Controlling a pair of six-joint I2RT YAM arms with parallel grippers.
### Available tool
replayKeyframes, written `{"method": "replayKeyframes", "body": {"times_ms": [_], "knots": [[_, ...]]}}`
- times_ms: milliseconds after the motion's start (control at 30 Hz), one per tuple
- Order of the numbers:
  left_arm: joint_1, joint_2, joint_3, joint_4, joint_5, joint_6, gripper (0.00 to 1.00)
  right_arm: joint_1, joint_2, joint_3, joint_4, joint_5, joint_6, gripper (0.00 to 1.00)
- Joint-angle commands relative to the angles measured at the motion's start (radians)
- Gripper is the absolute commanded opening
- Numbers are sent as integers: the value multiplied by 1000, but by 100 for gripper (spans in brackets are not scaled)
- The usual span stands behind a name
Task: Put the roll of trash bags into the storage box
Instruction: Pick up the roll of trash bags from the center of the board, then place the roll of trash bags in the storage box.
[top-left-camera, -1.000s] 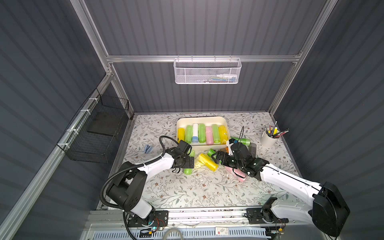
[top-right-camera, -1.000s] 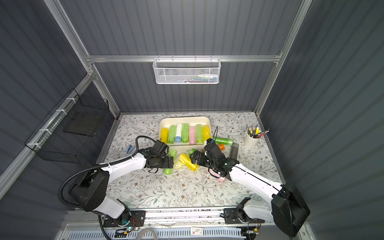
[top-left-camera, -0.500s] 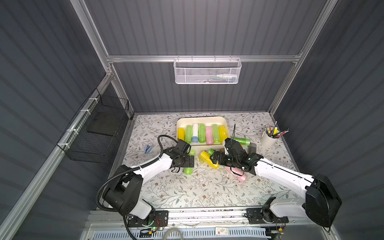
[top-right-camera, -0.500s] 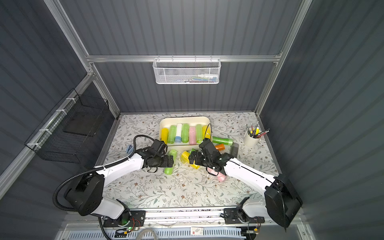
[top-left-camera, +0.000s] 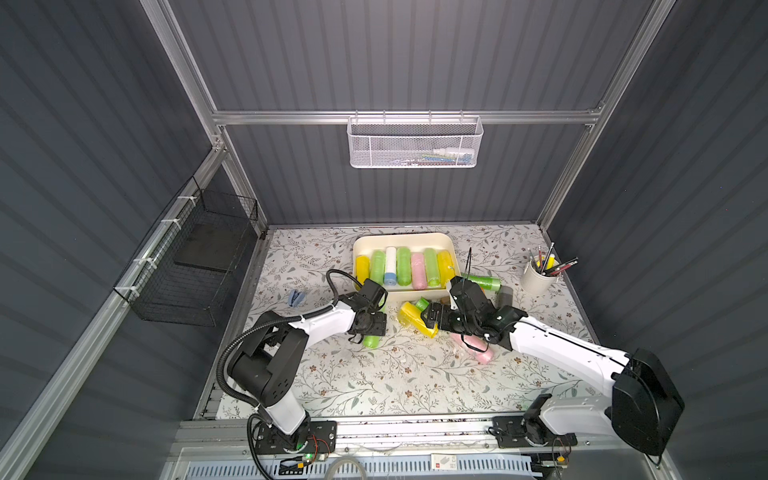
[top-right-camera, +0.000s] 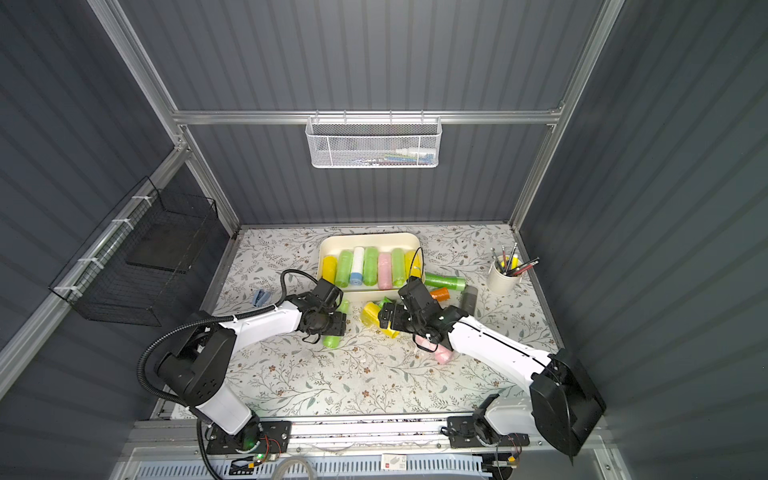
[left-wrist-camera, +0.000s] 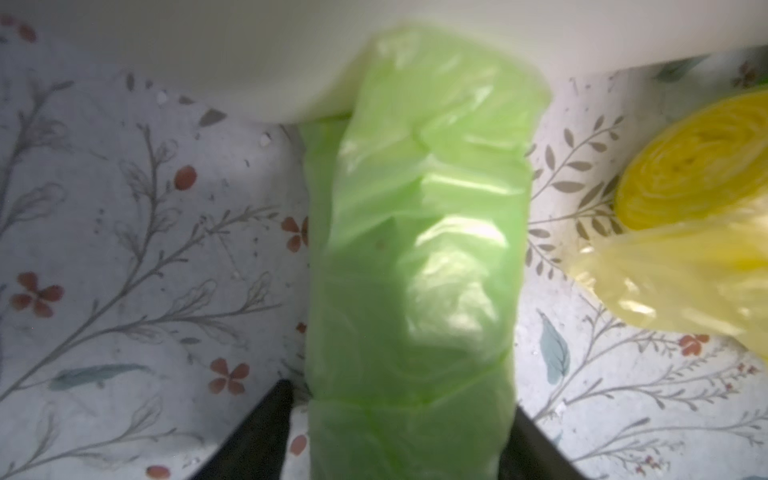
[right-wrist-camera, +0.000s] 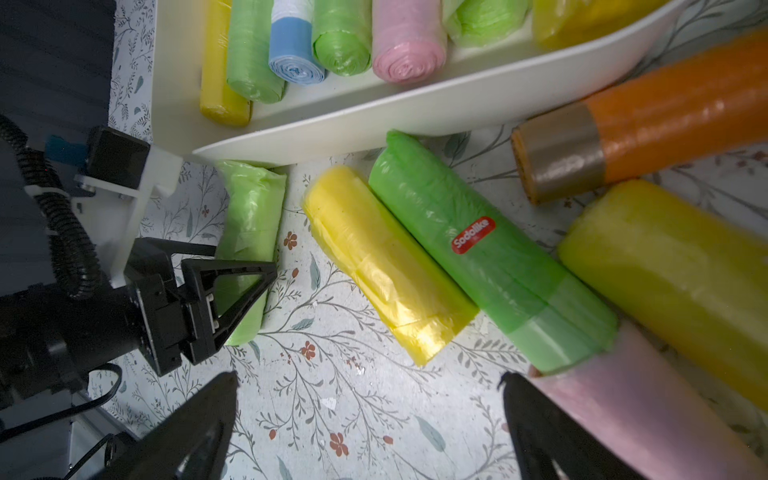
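Note:
The storage box (top-left-camera: 401, 237) (top-right-camera: 365, 237) is a cream tub at the back of the table with several rolls in a row inside. A light green roll of trash bags (top-left-camera: 371, 340) (top-right-camera: 331, 340) (left-wrist-camera: 415, 208) (right-wrist-camera: 249, 216) lies on the cloth with one end against the box's front wall (right-wrist-camera: 374, 120). My left gripper (top-left-camera: 372, 328) (left-wrist-camera: 402, 395) straddles this roll. One finger is at its edge and the other shows a thin strip of cloth beside it. My right gripper (top-left-camera: 430, 320) (right-wrist-camera: 370, 382) hangs open over bare cloth, holding nothing.
Loose rolls lie in front of the box: yellow (right-wrist-camera: 374, 257), green with a red label (right-wrist-camera: 478, 249), orange (right-wrist-camera: 665, 108), another yellow (right-wrist-camera: 685, 270) and pink (top-left-camera: 478, 351). A pen cup (top-left-camera: 538, 278) stands at the right and a blue clip (top-left-camera: 296, 297) at the left. A black wire basket (top-left-camera: 195, 266) hangs on the left wall.
My left gripper's fingers have drawn in from wide open to close around the light green roll. The right gripper has turned slightly and stays open.

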Motion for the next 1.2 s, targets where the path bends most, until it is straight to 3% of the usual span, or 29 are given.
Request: {"method": "replayKeyframes", "body": {"times_ms": [0, 167, 433, 900, 1167], "knots": [[-2, -33, 15, 1, -5, 6, 57, 3, -23, -4, -11, 14, -4, 99], [-2, -118, 24, -32, -19, 2, 51, 3, -29, -9, 20, -16, -1, 99], [-2, -204, 99, -81, -3, 16, 51, 3, -41, 1, 55, -53, 13, 99], [-2, -182, 230, -92, 44, 20, 50, 0, -127, -20, 136, -67, 47, 99], [-2, -102, 335, -59, 21, 15, 49, -3, -148, 6, 79, -37, 10, 99]]}}
